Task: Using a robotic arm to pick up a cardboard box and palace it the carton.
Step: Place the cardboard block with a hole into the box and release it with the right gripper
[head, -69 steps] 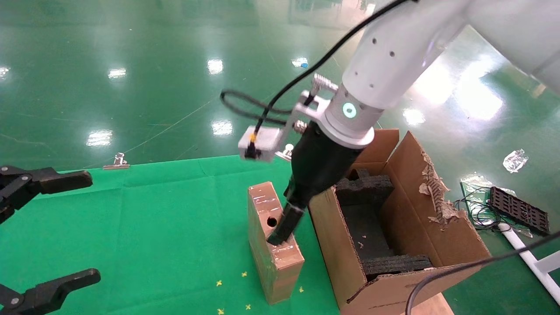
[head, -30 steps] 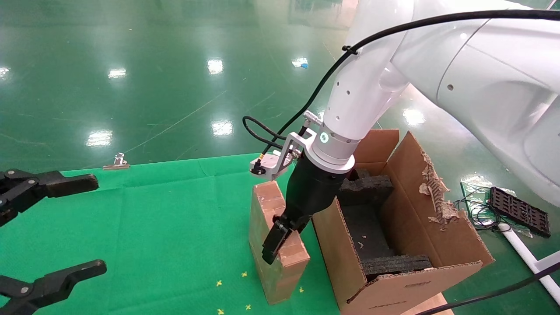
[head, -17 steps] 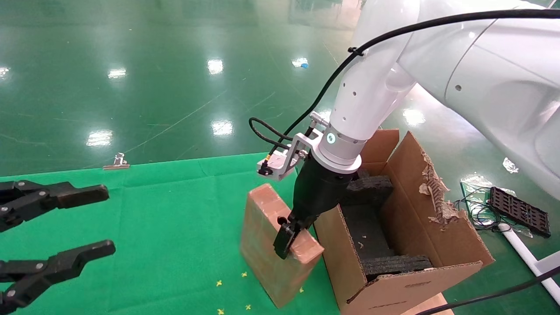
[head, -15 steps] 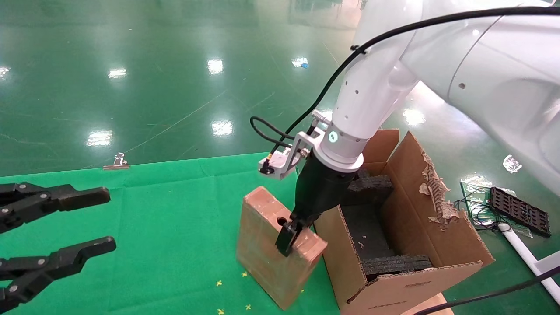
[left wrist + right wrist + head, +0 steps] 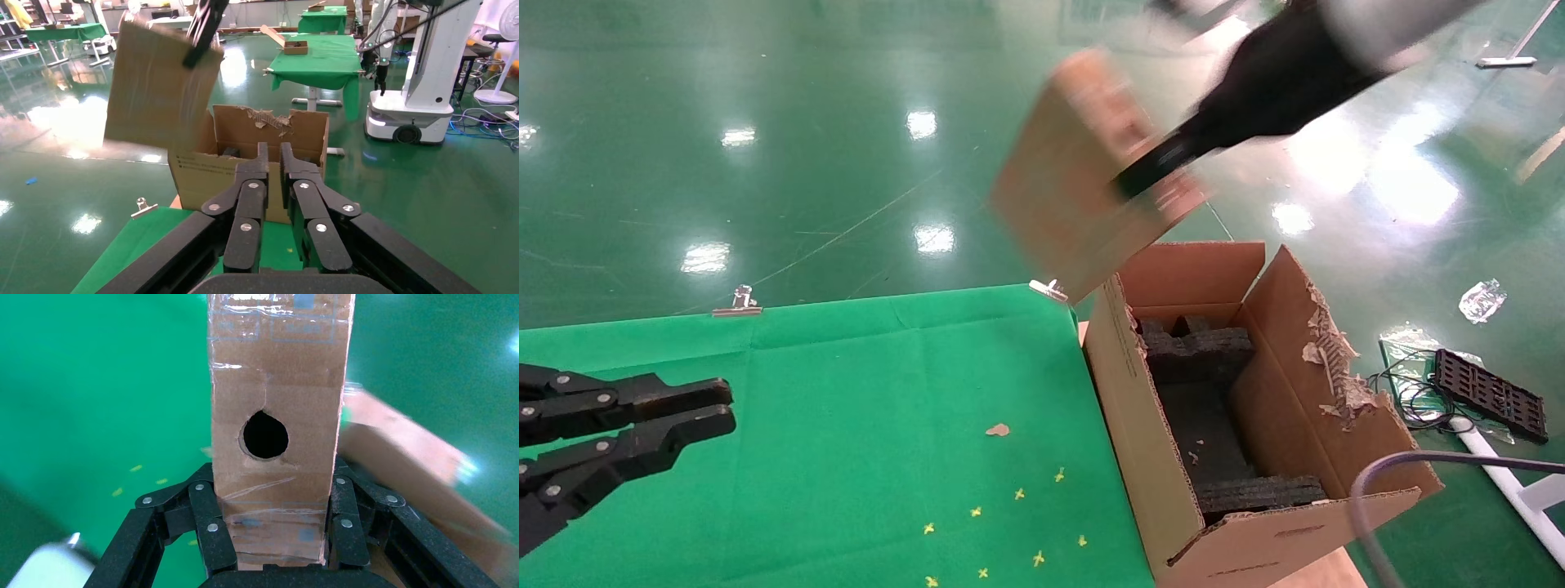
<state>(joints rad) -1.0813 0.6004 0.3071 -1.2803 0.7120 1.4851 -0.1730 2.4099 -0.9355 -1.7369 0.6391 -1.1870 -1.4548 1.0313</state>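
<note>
My right gripper (image 5: 1144,167), on the robotic arm at the top of the head view, is shut on the cardboard box (image 5: 1075,180). It holds the box tilted in the air, above the far left corner of the carton (image 5: 1136,425). In the right wrist view the box (image 5: 278,386) sits between my fingers (image 5: 208,530), its round hole facing the camera. The carton stands open at the table's right edge, with dark foam inserts (image 5: 1197,351) inside and a torn right flap. My left gripper (image 5: 719,406) hovers shut and empty over the cloth at the left.
A green cloth (image 5: 846,384) covers the table, held by metal clips (image 5: 735,300) at its far edge. A small cardboard scrap (image 5: 997,429) and yellow marks lie on it. A black grid part (image 5: 1487,392) and cables lie on the floor at the right.
My right gripper has lifted the cardboard box off the cloth, up and back to above the carton's far left corner. My left gripper has gone from open to shut.
</note>
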